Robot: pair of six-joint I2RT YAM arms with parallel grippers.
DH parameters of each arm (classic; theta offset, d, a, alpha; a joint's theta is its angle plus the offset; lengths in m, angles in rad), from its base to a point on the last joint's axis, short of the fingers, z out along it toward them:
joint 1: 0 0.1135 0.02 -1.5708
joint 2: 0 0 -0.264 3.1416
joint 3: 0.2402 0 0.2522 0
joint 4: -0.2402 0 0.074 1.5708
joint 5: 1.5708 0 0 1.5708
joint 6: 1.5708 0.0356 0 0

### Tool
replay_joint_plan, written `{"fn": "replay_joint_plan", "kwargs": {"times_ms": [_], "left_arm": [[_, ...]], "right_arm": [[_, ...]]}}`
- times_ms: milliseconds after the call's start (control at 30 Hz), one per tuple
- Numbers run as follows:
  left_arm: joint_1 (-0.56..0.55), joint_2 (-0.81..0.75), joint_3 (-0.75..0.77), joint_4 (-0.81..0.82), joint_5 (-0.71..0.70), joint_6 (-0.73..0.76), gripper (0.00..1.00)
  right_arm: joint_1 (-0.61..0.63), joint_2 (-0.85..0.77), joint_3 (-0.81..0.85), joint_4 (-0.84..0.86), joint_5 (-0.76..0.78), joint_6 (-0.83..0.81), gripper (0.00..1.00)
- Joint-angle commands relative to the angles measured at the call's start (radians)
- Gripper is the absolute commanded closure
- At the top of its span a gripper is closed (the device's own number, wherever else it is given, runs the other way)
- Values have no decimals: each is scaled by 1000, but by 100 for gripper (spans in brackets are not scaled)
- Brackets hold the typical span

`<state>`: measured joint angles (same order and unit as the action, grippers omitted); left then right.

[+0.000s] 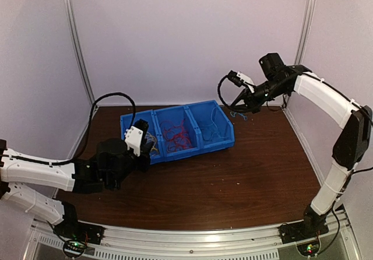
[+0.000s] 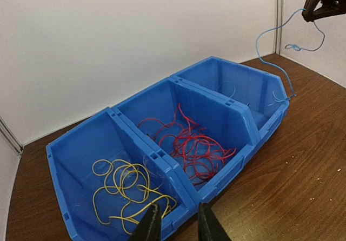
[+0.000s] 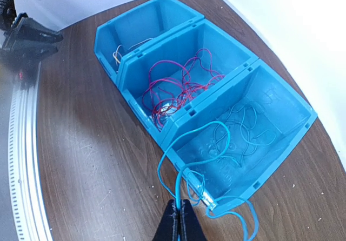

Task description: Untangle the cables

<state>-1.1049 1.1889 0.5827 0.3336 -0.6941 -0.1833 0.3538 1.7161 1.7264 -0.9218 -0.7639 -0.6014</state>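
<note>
The left hand is up in the air at about 8 o'clock from the blue bin, right by the bin's first box. Its two fingers are spread apart with nothing between them, so it is let go. The yellow wires lie in a loose heap in that first box, just in front of those fingers. The red wires fill the middle box. The blue wires lie in the last box. One blue wire climbs out over the rim to the right hand, which is pinched tight on it, up in the air at about 2 o'clock from the bin. The bin rests on the brown counter. Here is what could go wrong. The blue wire bends over the bin's edge, so a hard pull could catch it there and drag or tip the bin. The wire is thin, so it could slip out of the pinch. Other blue loops may come up knotted with it. The left hand is very near the first box and could bump it.
</note>
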Motion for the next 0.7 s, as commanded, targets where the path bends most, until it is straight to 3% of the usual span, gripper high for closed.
{"fn": "replay_joint_plan", "kwargs": {"times_ms": [0,333,667], "left_arm": [[7,-19,12,-22,47,-104,74],[8,-107,-45,-34,47,-173,70],[8,-170,-90,-67,31,-210,69]], "right_arm": [[23,72,84,98,80,116,99],[28,213,204,202,166,210,99],[47,375,350,199,126,271,99]]}}
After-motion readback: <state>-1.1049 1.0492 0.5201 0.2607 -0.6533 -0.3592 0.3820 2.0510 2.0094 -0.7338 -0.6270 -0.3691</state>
